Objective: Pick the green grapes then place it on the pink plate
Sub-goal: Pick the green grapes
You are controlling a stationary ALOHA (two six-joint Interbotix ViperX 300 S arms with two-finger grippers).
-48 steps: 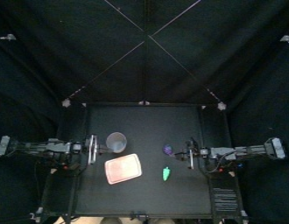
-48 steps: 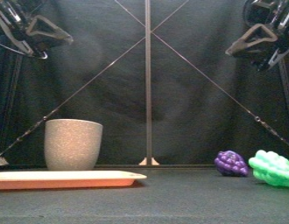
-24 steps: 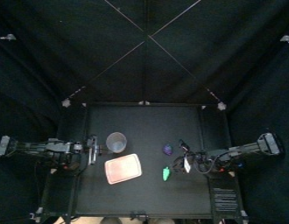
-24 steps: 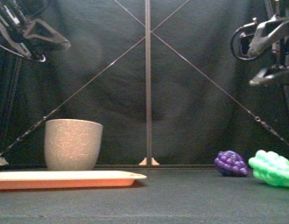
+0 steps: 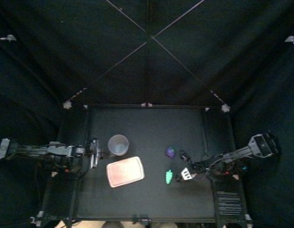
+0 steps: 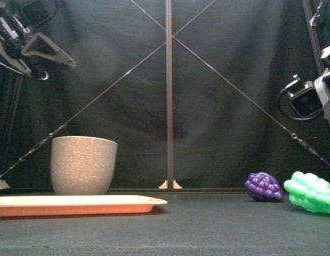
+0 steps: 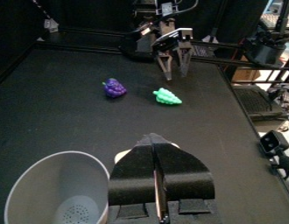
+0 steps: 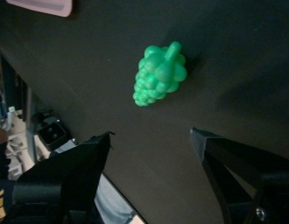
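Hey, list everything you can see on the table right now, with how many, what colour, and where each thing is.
green grapes: one bunch, green, front right part of the table.
purple grapes: one bunch, purple, just behind the green grapes.
pink tray: one, pink, flat, left of the green grapes.
grey cup: one, speckled grey, upright, behind the tray.
table: one, black.
left pincer: one, shut, at the table's left side near the cup.
right pincer: one, open, raised over the green grapes, apart from them.
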